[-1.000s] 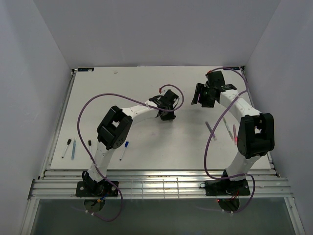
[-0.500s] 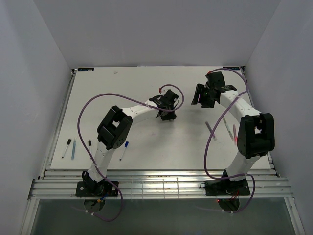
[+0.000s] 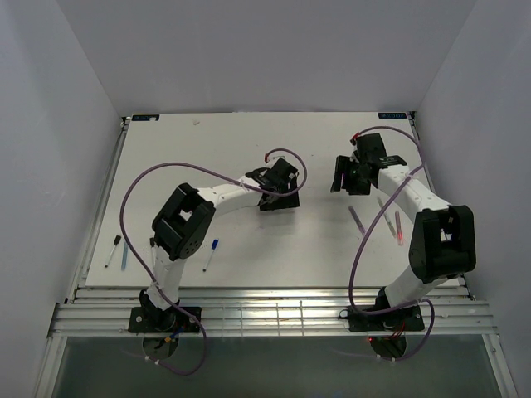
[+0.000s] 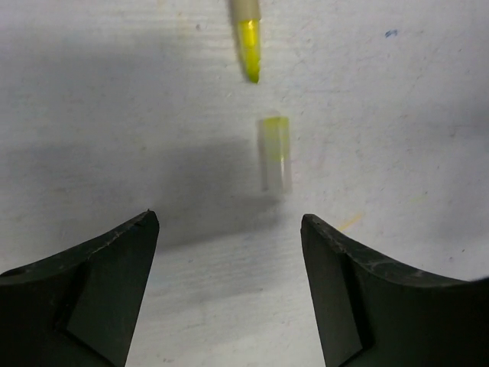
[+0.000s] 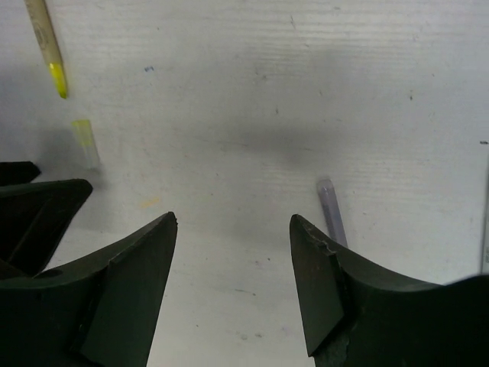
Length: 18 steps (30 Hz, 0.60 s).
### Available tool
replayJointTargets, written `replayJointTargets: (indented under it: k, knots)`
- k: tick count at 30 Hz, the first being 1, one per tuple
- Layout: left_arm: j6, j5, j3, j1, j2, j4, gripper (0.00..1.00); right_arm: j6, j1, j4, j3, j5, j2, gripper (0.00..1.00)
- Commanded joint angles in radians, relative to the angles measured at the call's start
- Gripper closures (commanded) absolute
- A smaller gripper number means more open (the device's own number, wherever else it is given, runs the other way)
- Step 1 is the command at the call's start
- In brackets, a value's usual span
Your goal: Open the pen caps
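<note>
Since the earlier frame, the left arm's elbow has been swung leftward and the right end effector [image 5: 233, 222] has been brought slightly nearer the arm bases. The left end effector [image 4: 228, 222] is held wide apart and empty above the table [image 4: 397, 115]. The right one is likewise spread wide, with nothing gripped. The yellow pen cap [image 4: 275, 153] is seen lying off the yellow pen [image 4: 248, 38], near its tip but apart. Writing on the black corner labels [image 3: 145, 118] cannot be read.
</note>
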<state>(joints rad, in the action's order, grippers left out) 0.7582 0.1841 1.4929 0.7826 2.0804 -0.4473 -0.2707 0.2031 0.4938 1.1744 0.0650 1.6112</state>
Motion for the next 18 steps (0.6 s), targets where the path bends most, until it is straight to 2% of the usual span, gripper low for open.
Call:
replayJointTargets:
  k: [1, 4, 18]
  knots:
    - [-0.057, -0.001, -0.062, 0.013, -0.149, 0.022, 0.13, 0.054, -0.005, 0.038, -0.036, -0.05, -0.06, 0.33]
    - [-0.085, -0.037, -0.111, 0.032, -0.215, 0.05, 0.05, 0.065, -0.005, 0.066, -0.053, -0.06, -0.063, 0.33]
    - [-0.148, -0.113, -0.353, 0.053, -0.588, 0.191, 0.04, 0.125, -0.014, 0.08, -0.137, -0.154, -0.02, 0.34]
